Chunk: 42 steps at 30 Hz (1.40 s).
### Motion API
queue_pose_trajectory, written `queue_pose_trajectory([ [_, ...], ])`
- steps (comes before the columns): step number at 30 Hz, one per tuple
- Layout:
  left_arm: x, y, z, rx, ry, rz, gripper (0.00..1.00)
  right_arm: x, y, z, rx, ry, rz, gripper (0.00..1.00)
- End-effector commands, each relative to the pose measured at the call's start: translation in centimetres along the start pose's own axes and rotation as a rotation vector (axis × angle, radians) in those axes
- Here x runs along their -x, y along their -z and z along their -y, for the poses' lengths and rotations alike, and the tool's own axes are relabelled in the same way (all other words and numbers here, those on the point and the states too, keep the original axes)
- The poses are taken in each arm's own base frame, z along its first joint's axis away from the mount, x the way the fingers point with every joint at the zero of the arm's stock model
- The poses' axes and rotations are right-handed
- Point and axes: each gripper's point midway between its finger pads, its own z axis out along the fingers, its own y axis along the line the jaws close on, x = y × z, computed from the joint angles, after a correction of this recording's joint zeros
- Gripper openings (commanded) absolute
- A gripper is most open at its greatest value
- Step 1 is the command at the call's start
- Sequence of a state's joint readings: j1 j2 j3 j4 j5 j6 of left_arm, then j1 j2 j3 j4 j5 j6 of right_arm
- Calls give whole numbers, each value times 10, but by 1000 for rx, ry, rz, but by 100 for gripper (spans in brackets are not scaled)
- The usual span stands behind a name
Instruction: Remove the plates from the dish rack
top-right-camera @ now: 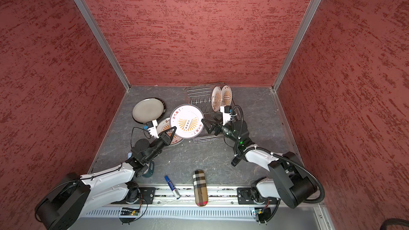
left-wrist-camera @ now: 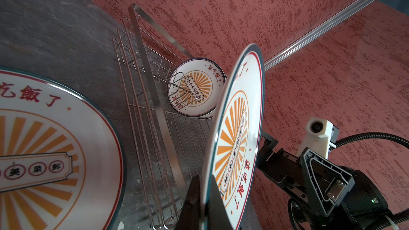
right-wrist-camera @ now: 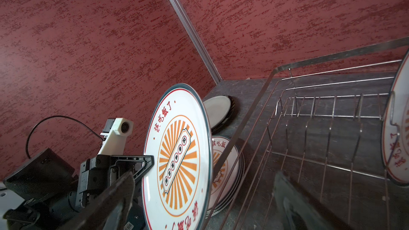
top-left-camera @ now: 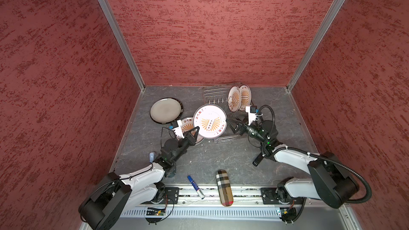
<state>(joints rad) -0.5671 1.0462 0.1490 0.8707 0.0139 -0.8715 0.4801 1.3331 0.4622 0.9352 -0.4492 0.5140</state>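
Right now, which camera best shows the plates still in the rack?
A top view: both racked plates stand side by side, faces visible. The left wrist view nearly hides one behind the other; the right wrist view clips one.

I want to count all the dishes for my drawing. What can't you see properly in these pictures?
- Stack of plates: in both top views the held plate and the left tool cover most of it; count unclear.
- Teal thing: in a top view the left arm hides most of it.
- Rack plate: in the right wrist view the picture's edge cuts it off.
- Marker: label too small to read.
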Motion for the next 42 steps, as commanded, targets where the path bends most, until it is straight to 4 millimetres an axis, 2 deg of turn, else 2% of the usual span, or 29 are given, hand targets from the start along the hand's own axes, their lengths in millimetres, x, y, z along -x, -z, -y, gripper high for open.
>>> queue_pose_trajectory([
  [1, 13, 7, -5, 4, 32, 52, 0, 6, 2, -15, 32, 67, 30, 99],
  [8, 26, 21, -21, 65, 42, 103, 0, -9, -12, -23, -23, 165, 0, 99],
  [16, 39, 38, -57, 201, 129, 178, 0, -27, -35, -34, -65, 235, -86, 99],
  [23, 43, 45, -74, 279, 174, 213, 0, -43, -53, -45, -69, 296, -137, 99],
  [28, 43, 49, -93, 356, 231, 233, 0, -52, -66, -51, -82, 340, -174, 99],
  [29, 40, 50, -99, 385, 247, 227, 0, -63, -70, -45, -96, 344, -202, 99],
  [33, 37, 51, -109, 451, 290, 216, 0, -71, -77, -47, -89, 354, -224, 99],
  [42, 31, 51, -120, 551, 358, 183, 0, -82, -84, -51, -77, 375, -255, 99],
])
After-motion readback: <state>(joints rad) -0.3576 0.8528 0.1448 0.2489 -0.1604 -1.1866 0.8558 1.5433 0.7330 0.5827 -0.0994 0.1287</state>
